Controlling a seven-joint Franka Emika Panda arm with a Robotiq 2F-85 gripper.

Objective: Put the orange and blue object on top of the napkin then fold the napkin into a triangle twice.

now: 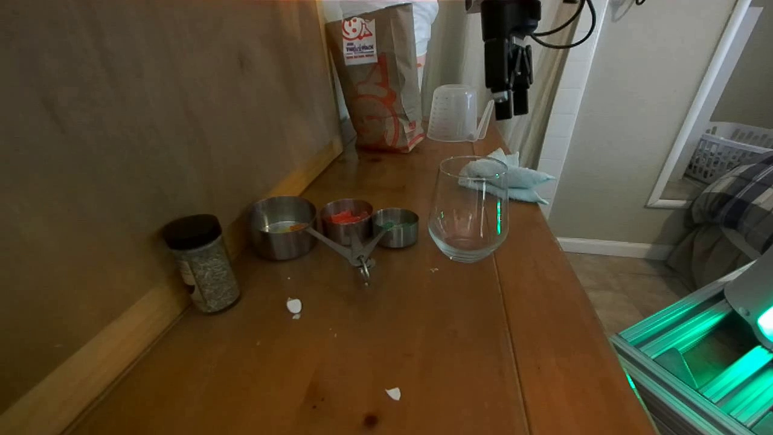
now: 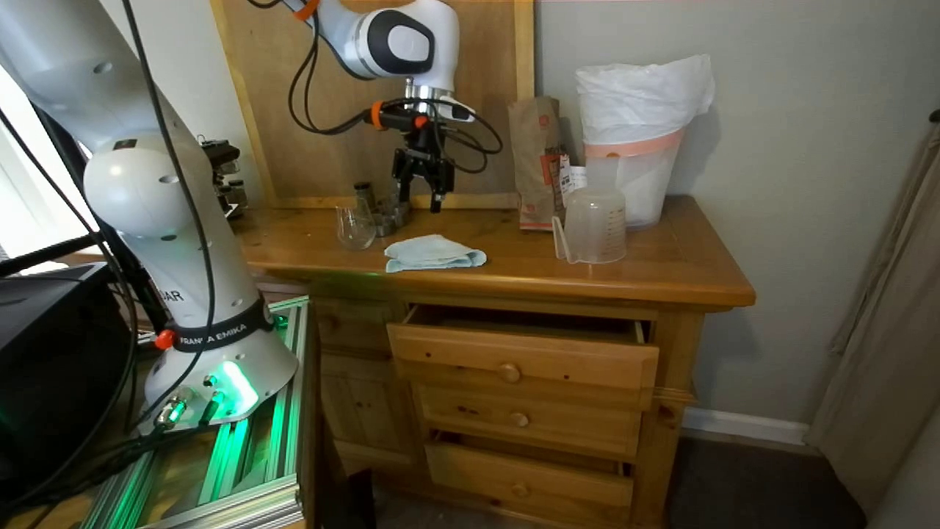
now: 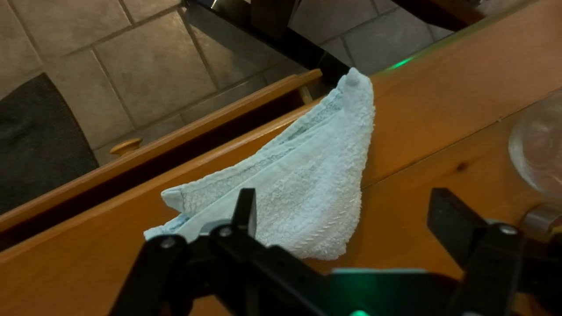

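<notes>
Pale blue, the napkin [image 1: 523,177] lies lower than the gripper [image 1: 511,109] in an exterior view; we see the glass [image 1: 468,211] lower too. In an exterior view, we see the jug [image 2: 596,231] well apart from the jaws. In the wrist view, the jaws are wide, the folded napkin below them.

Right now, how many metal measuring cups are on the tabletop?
3, in an exterior view: large cup nearest the black-lidded jar, middle cup holding red pieces, small cup nearest the clear glass. No others show.
</notes>
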